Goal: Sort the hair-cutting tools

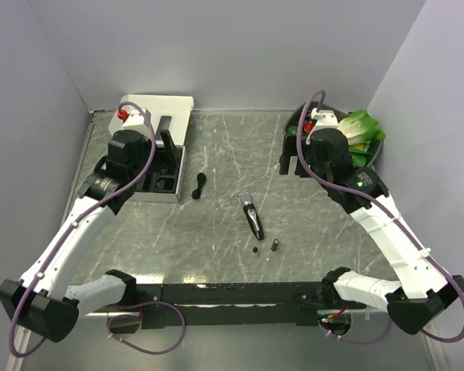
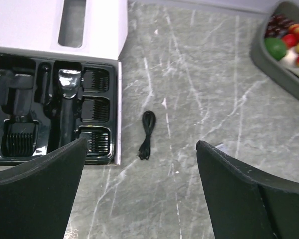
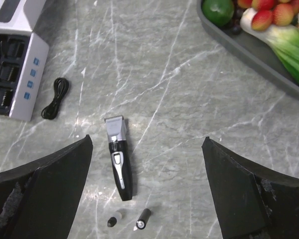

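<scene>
Black fingers point(image 3: 45, 199) of the right claw point(image 3: 147, 141) are seen closest in the right wrist view, spread wide with nothing held between them. Below that gap, on the grey marbled table point(image 3: 189, 99), the slim black hair clipper point(image 3: 118, 157) is laid flat, its silver blade head turned away from the arm bases. Just past its handle end, on the side nearer the bases, two tiny black cylindrical bits point(image 3: 143, 219) are found side by side, close to the clipper but not touching it.

The left claw point(image 2: 141, 144) is likewise held wide and empty, hung over the table beside the open white box point(image 2: 89, 30). A small coiled black cable is placed on the bare table just right of the box, well apart from the clipper. Inside the box a black moulded tray point(image 2: 20, 119) is seated, with comb guards point(image 2: 94, 79) set in its compartments. A dark bowl point(image 3: 249, 45) of fruit and greens is kept at the far right of the table, partly covered by the right arm in the top view.
</scene>
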`<state>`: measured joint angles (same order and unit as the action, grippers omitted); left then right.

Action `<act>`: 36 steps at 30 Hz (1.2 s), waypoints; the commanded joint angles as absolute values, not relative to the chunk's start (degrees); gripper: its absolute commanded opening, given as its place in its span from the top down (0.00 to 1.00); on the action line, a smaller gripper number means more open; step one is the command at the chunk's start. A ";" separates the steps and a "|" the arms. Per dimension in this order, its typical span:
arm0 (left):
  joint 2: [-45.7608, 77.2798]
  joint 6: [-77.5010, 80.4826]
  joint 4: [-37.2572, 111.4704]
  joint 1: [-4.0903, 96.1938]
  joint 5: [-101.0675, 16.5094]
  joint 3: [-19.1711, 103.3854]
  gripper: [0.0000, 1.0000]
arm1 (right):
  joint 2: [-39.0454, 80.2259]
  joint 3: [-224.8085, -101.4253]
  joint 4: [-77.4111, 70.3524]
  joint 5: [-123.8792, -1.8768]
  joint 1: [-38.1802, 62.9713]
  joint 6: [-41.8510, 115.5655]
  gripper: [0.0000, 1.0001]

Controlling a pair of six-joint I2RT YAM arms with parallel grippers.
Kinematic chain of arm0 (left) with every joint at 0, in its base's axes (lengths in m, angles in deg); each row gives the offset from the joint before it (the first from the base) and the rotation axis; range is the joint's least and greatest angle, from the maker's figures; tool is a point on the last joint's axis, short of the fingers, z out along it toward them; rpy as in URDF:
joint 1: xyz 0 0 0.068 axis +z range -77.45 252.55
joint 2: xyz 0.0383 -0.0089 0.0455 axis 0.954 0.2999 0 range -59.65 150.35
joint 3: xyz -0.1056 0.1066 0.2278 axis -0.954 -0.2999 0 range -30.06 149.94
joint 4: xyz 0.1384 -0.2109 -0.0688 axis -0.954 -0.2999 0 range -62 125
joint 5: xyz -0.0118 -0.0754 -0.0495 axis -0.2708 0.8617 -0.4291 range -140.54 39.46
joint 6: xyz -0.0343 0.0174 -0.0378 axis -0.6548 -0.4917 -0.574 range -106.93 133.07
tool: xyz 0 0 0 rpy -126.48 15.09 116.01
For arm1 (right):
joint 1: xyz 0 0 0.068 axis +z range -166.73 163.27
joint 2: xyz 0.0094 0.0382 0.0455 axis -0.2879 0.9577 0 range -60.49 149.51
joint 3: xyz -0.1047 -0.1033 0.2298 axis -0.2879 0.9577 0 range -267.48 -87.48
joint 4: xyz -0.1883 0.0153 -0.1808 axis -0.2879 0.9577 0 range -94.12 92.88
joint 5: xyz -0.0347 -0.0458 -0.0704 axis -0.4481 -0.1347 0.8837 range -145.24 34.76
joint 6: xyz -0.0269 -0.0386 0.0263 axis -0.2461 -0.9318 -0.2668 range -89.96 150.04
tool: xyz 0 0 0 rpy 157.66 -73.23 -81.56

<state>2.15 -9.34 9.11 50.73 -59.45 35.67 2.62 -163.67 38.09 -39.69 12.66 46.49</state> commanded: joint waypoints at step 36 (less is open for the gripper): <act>20.50 -14.52 5.99 85.81 -56.44 40.96 0.01 | 10.88 -161.67 42.63 -58.93 14.64 44.54 0.00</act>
